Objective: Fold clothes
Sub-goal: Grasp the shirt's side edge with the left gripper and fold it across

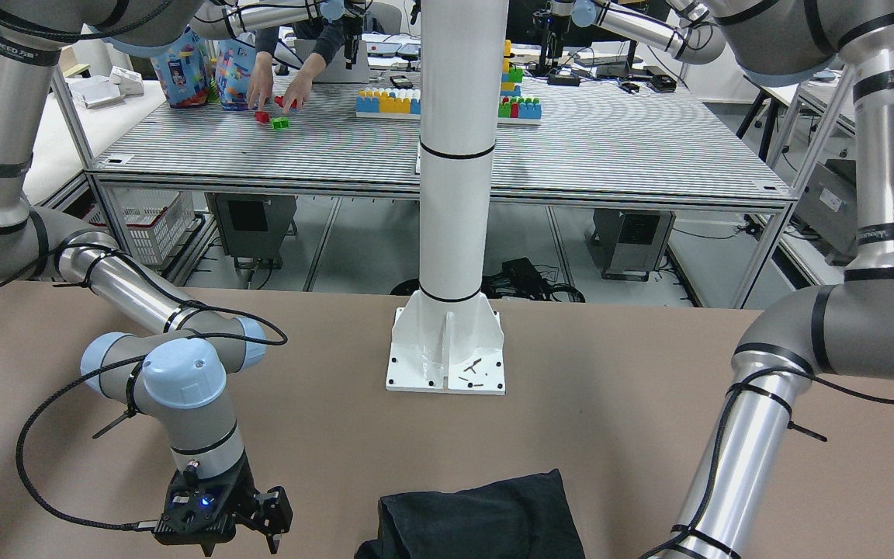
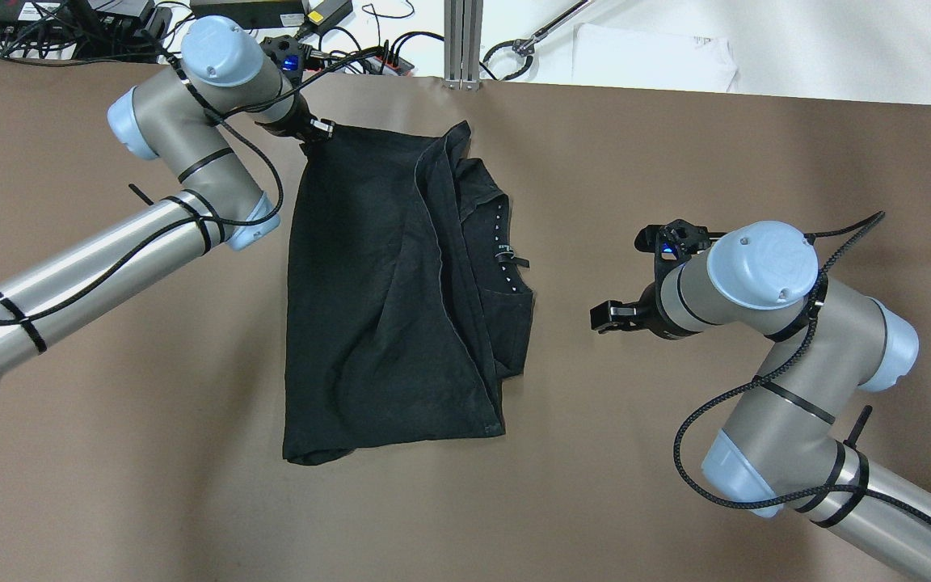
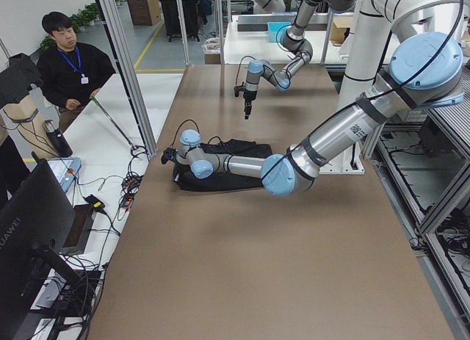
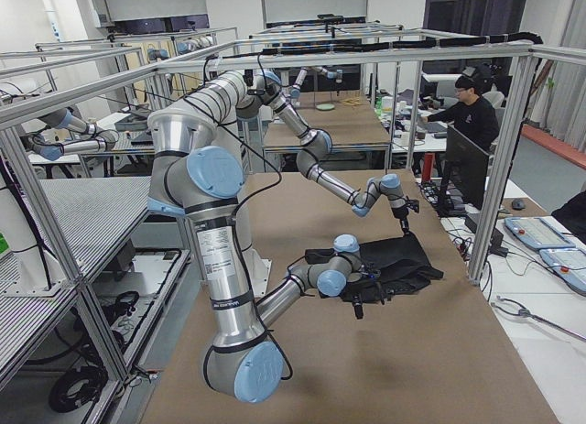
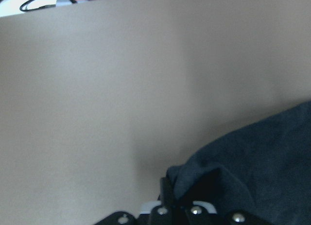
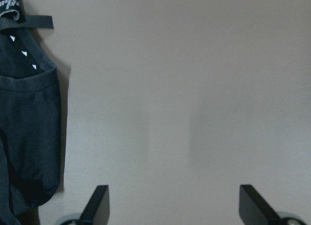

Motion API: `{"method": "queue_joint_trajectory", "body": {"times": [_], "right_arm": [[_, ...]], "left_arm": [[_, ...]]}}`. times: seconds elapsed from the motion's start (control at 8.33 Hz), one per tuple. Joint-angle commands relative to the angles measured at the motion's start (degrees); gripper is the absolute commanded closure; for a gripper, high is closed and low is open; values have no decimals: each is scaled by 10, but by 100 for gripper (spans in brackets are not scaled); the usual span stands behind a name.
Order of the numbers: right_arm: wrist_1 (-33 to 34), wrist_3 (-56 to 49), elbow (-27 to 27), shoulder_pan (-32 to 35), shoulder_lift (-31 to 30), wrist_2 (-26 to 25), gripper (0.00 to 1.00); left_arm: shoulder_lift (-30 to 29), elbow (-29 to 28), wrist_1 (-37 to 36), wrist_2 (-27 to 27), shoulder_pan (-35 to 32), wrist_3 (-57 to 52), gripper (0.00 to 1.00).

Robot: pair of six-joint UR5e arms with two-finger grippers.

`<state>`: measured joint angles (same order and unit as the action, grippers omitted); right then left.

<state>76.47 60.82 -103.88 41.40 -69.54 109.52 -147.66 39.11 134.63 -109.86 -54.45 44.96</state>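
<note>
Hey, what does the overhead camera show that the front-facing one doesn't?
Only overhead: the whole black garment, partly folded, with the left gripper pinching its far corner. Only front-facing: the white pillar and a person's hands at toy blocks on another table. Both: the right gripper, open, clear of the garment.
</note>
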Motion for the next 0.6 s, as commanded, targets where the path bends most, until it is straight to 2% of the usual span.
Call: {"method": "queue_joint_trajectory", "body": {"times": [0.0,0.24,0.48], "right_arm": [[1,0,3,-4,3,0,6],[0,2,4,-5,6,0,6],[-1,83,4,-25,16,-7,7]], "left_arm": [[-42,-47,1,10,-6,-29,1],[-39,-32,1,3,-14,-33,0],[-25,-27,1,-90,-57,-66,0]]}}
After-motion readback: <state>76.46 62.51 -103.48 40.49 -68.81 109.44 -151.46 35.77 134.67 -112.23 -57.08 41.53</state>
